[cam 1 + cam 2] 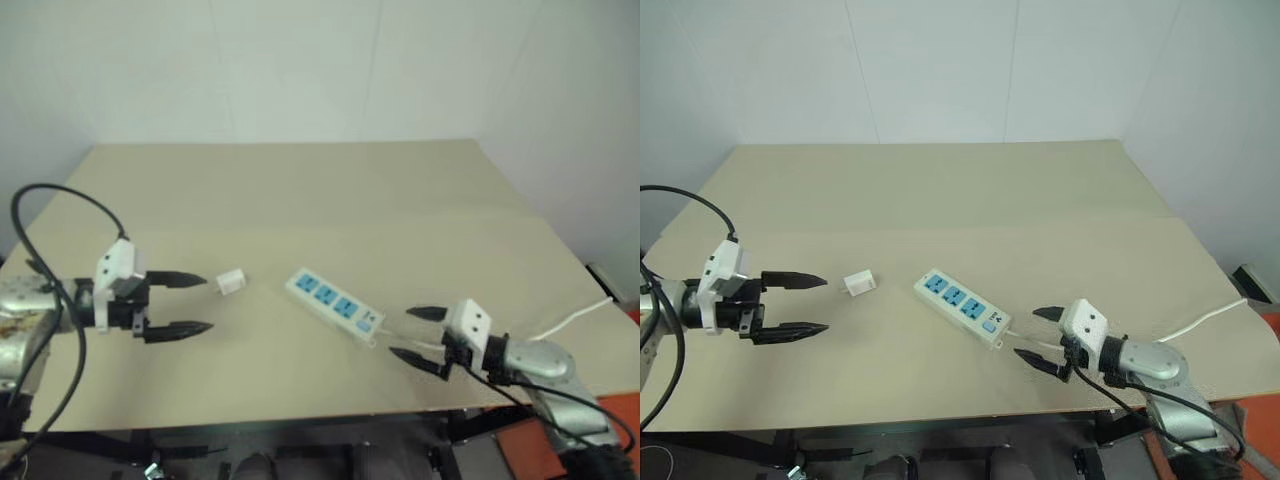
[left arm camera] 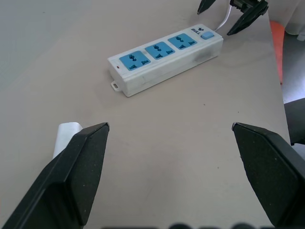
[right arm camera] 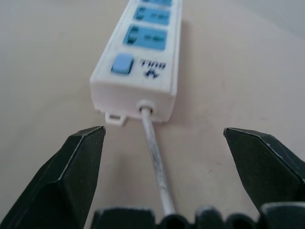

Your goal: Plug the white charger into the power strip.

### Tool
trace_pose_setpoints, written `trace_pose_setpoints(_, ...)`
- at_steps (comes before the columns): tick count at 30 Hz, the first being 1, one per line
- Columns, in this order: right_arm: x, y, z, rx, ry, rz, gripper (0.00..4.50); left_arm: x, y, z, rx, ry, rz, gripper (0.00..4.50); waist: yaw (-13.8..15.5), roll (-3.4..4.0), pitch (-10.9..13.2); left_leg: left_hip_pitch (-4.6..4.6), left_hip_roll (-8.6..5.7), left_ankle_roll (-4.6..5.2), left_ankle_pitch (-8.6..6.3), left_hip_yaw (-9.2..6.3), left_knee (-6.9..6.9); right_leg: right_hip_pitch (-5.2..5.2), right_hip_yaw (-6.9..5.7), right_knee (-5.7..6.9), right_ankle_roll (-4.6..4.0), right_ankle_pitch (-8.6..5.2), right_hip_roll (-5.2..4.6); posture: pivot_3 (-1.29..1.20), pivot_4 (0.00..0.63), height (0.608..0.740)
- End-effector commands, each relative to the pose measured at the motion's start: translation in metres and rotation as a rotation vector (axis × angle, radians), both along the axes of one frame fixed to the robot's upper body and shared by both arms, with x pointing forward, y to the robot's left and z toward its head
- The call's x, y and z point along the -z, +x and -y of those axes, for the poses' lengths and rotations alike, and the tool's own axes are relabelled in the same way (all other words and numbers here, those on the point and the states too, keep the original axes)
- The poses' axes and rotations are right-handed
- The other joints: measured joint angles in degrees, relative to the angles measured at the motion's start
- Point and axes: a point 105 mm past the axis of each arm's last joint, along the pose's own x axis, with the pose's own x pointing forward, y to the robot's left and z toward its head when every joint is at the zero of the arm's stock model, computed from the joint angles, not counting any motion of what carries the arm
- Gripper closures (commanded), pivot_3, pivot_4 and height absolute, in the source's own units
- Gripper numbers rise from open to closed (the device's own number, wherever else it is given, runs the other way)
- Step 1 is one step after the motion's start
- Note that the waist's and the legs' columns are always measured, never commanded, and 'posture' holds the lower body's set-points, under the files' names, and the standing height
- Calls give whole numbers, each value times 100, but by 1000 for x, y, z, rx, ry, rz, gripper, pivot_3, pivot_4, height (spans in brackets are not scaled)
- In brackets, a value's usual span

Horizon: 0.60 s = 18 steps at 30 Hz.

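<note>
While both grippers hang over the tan table (image 1: 970, 190), nothing is held in either one. Lying flat in the lower middle of the head views, the power strip (image 1: 961, 308) runs on a slant from upper left to lower right, its three blue sockets facing up and its small blue switch (image 1: 989, 325) at the lower-right end. From that same end a thin white cord (image 3: 155, 160) leaves the strip and runs toward the lower right of the frame, passing between the right gripper's fingers; further on it trails off the table's right edge. The right gripper (image 1: 1036, 336) sits in the lower right of the head views, its two black fingers spread wide, one on each side of the cord and just short of the strip's switch end, touching neither as far as the wrist view shows. The white charger (image 1: 859, 283) lies by itself on the table in the centre-left of the frame, to the left of the strip's far end and apart from it. At the left edge of the frame the left gripper (image 1: 812, 303) points toward the charger with its black fingers spread apart, the tips near the charger but not touching it. In the left wrist view the charger shows partly hidden behind one finger (image 2: 76, 167).
</note>
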Motion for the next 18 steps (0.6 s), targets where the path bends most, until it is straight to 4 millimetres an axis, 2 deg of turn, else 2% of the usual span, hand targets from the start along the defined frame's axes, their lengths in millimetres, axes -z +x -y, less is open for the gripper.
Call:
trace_pose_setpoints(1, -15, -9, -12, -28, 86, 14, 32, -7, -2, -1, 13, 11, 36, 0, -1, -1, 0, 3, 0, 0, 0, -1, 0, 2, 0, 1, 1, -1, 0, 0, 150, 740)
trace_pose_setpoints(4, -15, -6, -25, 24, 89, 116, 32, -6, -3, 0, 16, 7, 34, 0, -12, -3, -2, 7, 1, 0, 0, -1, 0, 1, -1, 5, 1, -2, 1, 0, 150, 740)
trace_pose_setpoints(8, -13, -1, -36, 28, 144, 115, 32, -7, -1, 1, 18, 7, 42, 0, -14, -3, -2, 5, 1, 0, 0, 0, 0, -2, 0, 7, 0, -3, 1, 0, 150, 740)
trace_pose_setpoints(18, -1, 8, -40, 35, 144, 95, 32, -5, 1, 8, 36, -1, 45, 0, 3, -4, -3, 2, 1, 0, 0, -1, 1, -1, -3, 6, -2, -4, 1, 0, 150, 740)
